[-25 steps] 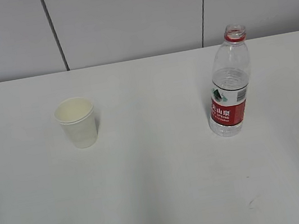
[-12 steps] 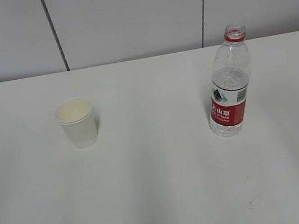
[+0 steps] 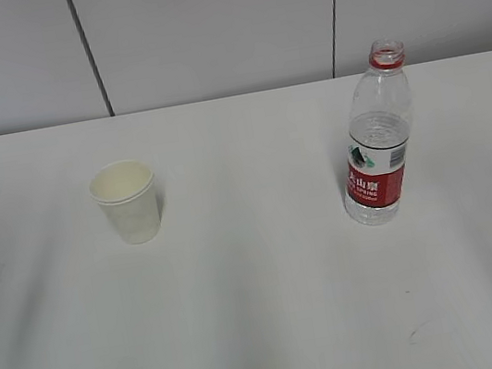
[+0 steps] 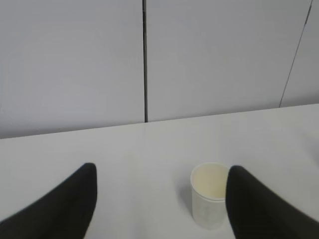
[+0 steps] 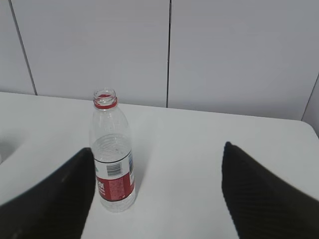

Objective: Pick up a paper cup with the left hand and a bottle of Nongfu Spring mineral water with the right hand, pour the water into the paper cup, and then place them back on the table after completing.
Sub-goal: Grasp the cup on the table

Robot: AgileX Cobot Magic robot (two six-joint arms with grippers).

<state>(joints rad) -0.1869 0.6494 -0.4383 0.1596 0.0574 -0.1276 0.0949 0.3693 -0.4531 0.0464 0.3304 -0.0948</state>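
A white paper cup (image 3: 126,202) stands upright and empty on the white table (image 3: 266,312), left of centre. An uncapped clear bottle (image 3: 377,137) with a red label and clear water (image 3: 379,126) stands upright to the right. Neither arm shows in the exterior view. In the left wrist view the left gripper (image 4: 159,199) is open, and the cup (image 4: 209,201) stands beyond it, just inside the right finger (image 4: 259,209). In the right wrist view the right gripper (image 5: 157,194) is open, and the bottle (image 5: 112,154) stands beyond it next to the left finger (image 5: 55,199).
A grey panelled wall (image 3: 221,29) with dark vertical seams runs behind the table's far edge. A faint dark mark (image 3: 415,334) lies on the tabletop near the front right.
Cup and bottle have not moved. Soft shadows have spread on the table at the left and right edges.
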